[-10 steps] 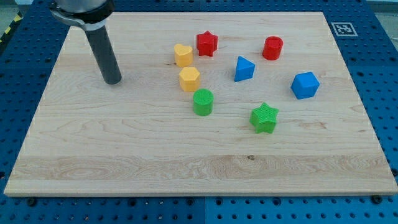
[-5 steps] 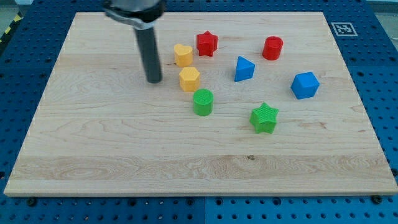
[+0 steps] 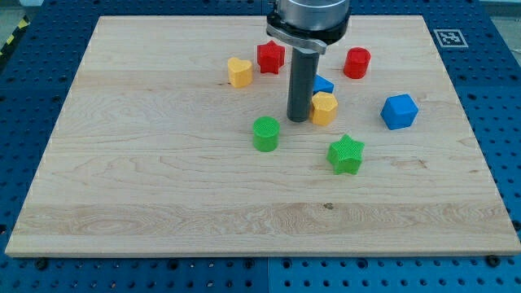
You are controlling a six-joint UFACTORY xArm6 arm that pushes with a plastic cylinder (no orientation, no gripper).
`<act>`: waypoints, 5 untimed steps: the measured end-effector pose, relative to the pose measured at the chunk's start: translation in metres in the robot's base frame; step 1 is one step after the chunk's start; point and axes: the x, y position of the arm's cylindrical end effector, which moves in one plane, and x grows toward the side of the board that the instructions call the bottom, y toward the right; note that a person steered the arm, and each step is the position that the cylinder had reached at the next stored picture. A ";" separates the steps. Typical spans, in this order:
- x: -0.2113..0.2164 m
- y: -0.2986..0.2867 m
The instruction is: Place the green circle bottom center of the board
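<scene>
The green circle point(image 3: 265, 133) is a short green cylinder near the board's middle. My tip point(image 3: 297, 119) stands just up and to the right of it, a small gap apart. The tip touches the left side of the yellow hexagon point(image 3: 323, 107), which sits against the blue triangular block point(image 3: 324, 84), partly hidden behind the rod. A green star point(image 3: 346, 154) lies to the right of the green circle, lower down.
A yellow heart-like block point(image 3: 238, 72), a red star point(image 3: 270, 56) and a red cylinder point(image 3: 356, 62) lie toward the view's top. A blue cube point(image 3: 399, 111) is at the right. The wooden board point(image 3: 163, 195) rests on a blue perforated table.
My tip has swept from the left to the right across the board. It has pushed the yellow hexagon rightward, from beside the green circle to against the blue triangular block. The green circle has not moved.
</scene>
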 end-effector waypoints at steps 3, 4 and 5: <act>0.044 -0.031; 0.072 -0.031; 0.091 -0.031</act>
